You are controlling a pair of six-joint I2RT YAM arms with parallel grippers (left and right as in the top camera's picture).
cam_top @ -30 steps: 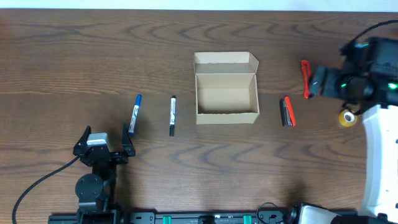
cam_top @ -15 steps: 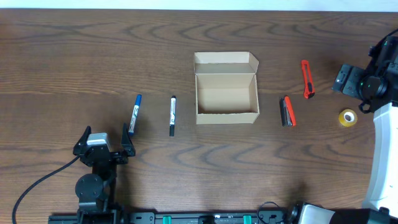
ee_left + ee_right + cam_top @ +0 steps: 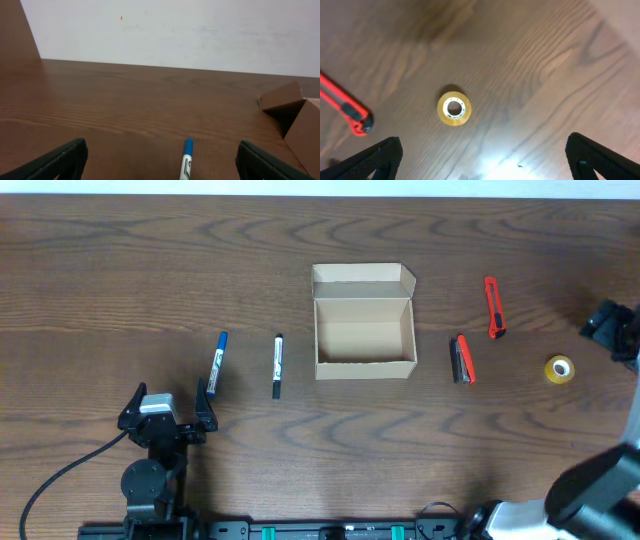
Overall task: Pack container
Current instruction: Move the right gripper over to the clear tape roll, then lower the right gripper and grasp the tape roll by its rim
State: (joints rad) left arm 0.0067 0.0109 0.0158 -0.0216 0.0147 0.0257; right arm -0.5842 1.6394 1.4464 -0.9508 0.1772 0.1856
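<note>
The container [image 3: 365, 330] is a tan cardboard box standing open at the table's middle, its lid flap [image 3: 363, 278] folded back. Its corner shows at the right of the left wrist view [image 3: 301, 116]. A blue marker [image 3: 217, 362] and a black marker [image 3: 277, 365] lie to its left. My left gripper [image 3: 167, 404] is held open above the table near the front edge, just in front of the blue marker [image 3: 186, 159], with nothing between its fingers [image 3: 56, 161]. My right gripper [image 3: 485, 160] hangs open and empty above a yellow tape roll [image 3: 454, 107] at the far right.
A red box cutter [image 3: 491, 306] and a red-and-black cutter [image 3: 461, 359] lie right of the box. The tape roll [image 3: 559, 369] sits near the right edge, with the right arm [image 3: 612, 328] above it. A white wall stands behind the table.
The right arm has swung to the right, away from the red box cutter and out toward the table's right edge. The left arm and all objects have stayed put.
</note>
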